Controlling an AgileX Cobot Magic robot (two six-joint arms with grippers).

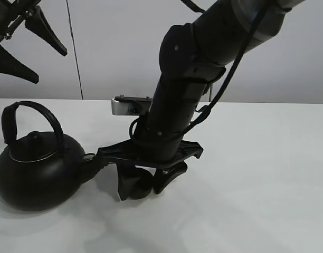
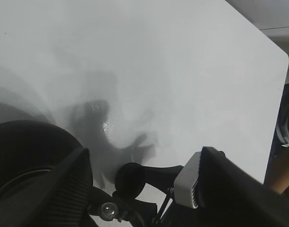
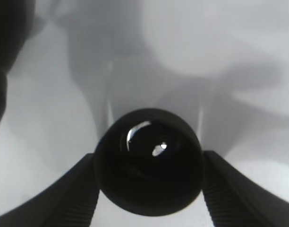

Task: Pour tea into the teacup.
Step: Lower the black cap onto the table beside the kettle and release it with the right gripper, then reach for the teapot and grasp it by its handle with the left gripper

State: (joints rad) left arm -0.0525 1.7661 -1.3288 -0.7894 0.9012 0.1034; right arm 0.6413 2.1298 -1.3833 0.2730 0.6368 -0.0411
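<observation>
The small black teacup [image 1: 142,185] stands on the white table [image 1: 256,174] right of the kettle. My right gripper [image 1: 140,195] reaches across the middle and is closed on it. In the right wrist view both fingers [image 3: 73,194] press the teacup's [image 3: 149,163] sides, and its inside shows bright glints. The big black kettle [image 1: 37,168] with arched handle stands at the left, its spout toward the cup. My left gripper [image 1: 50,66] hangs open and empty high above the kettle. The left wrist view shows the kettle [image 2: 21,161] and the teacup [image 2: 130,177] below.
The right arm [image 1: 177,105] and its silver camera bracket [image 1: 127,105] stand over the table's middle. A grey wall [image 1: 124,42] runs behind the table's back edge. The table's far corner [image 2: 276,52] shows in the left wrist view.
</observation>
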